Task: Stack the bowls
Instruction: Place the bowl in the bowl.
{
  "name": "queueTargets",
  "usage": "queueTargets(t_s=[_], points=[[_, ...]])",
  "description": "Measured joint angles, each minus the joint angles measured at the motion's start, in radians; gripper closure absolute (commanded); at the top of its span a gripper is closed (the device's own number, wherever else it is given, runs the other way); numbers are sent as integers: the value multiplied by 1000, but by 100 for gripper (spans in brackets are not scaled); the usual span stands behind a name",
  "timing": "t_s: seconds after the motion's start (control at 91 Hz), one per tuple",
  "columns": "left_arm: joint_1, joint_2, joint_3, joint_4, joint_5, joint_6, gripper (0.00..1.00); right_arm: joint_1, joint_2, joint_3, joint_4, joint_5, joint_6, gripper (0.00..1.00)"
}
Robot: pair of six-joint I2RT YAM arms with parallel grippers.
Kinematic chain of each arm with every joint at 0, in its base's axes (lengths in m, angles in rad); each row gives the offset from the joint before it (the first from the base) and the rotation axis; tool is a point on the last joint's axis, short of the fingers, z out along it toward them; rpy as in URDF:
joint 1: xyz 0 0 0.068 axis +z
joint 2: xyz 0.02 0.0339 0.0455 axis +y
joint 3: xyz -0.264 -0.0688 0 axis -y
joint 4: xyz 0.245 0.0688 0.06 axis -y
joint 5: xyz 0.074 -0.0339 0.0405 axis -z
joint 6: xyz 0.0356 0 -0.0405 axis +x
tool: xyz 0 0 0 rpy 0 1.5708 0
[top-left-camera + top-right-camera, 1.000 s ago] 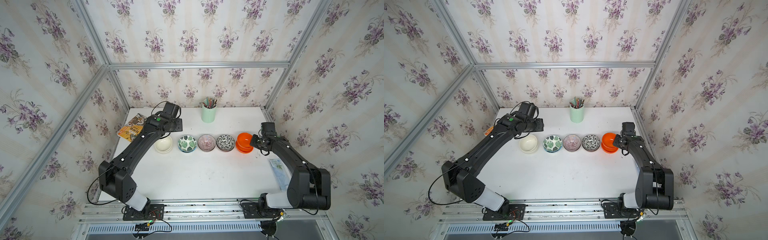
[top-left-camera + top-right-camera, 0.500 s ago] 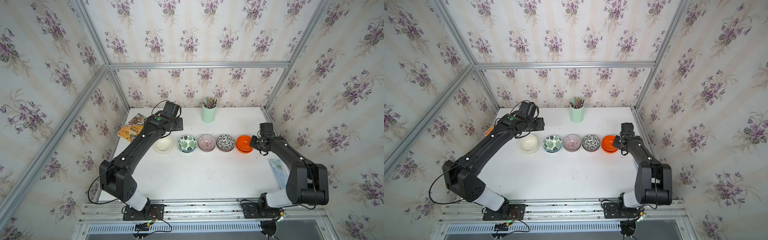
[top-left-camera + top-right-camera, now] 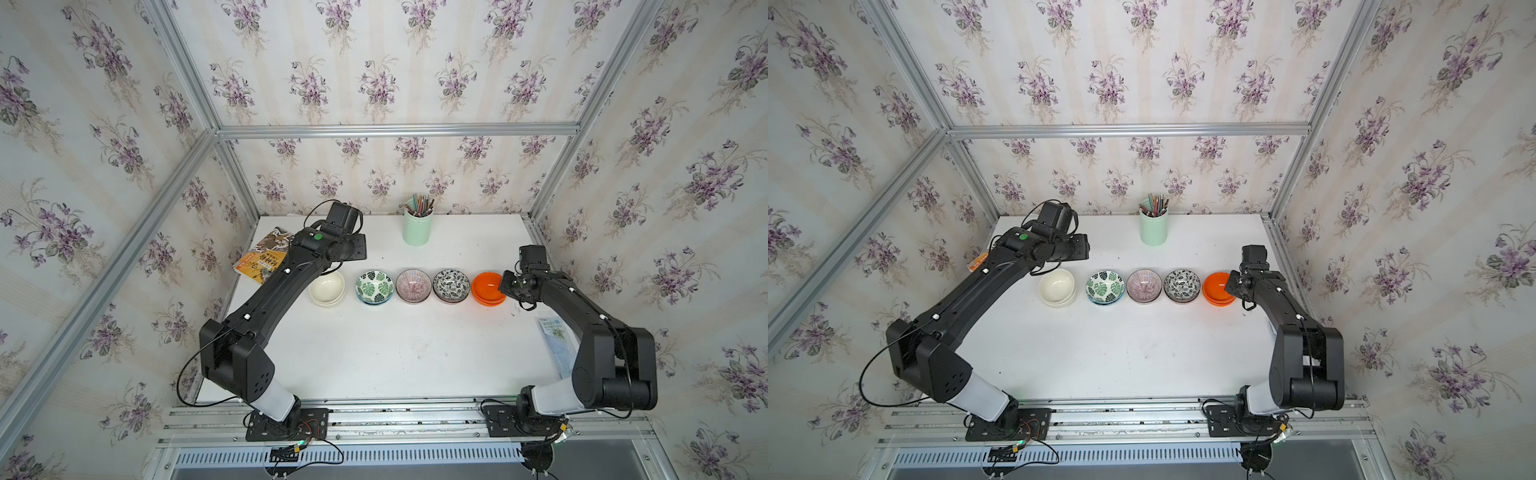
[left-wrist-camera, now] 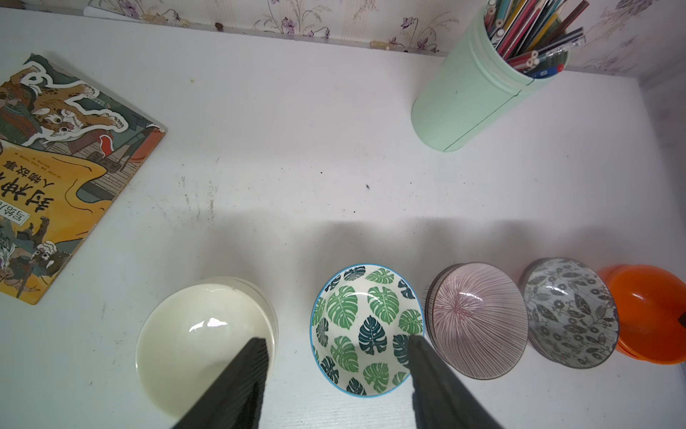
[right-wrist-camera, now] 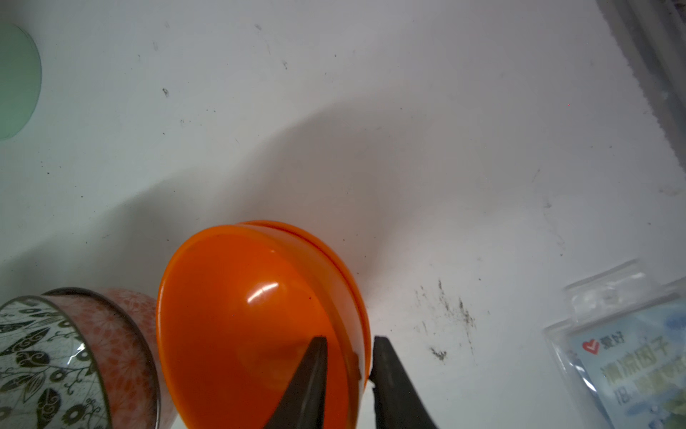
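Five sets of bowls stand in one straight row across the white table [image 3: 395, 353], neighbours close together or touching. From the left arm's side:

- **Cream stack [image 3: 327, 288]:** plain and glossy, two rims visible.
- **Leaf-print bowl [image 3: 374, 286]:** blue-edged.
- **Pink bowl [image 3: 413, 285]:** fine radial lines.
- **Floral bowl [image 3: 451, 284]:** black on white.
- **Orange stack [image 3: 487, 287]:** smooth, one bowl nested in its twin.

All are round, shiny and upright. A mint cylindrical pencil cup [image 3: 417, 226] stands well behind the row.

The left arm reaches out long. The left gripper [image 4: 337, 338] hangs over the cream stack and the leaf-print bowl, fingers spread wide, holding nothing.

The right arm is bent at the elbow. The right gripper [image 5: 349, 338] straddles the orange rim, fingers slightly parted, with the inner finger clear of the wall.
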Motion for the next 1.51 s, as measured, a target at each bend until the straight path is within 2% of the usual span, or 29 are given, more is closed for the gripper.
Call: queueTargets(t_s=[0.385,1.011,1.264,1.506], points=[[0,2,6,0,13,2,36,0,21,14,5,22,6,82],[3,-8,-11,-1,13,4,36,0,31,-35,53,4,7,88],[3,-10,-14,0,13,4,36,0,19,-58,58,-5,11,86],[3,-15,-15,0,13,4,36,0,-5,-44,57,-4,12,78]])
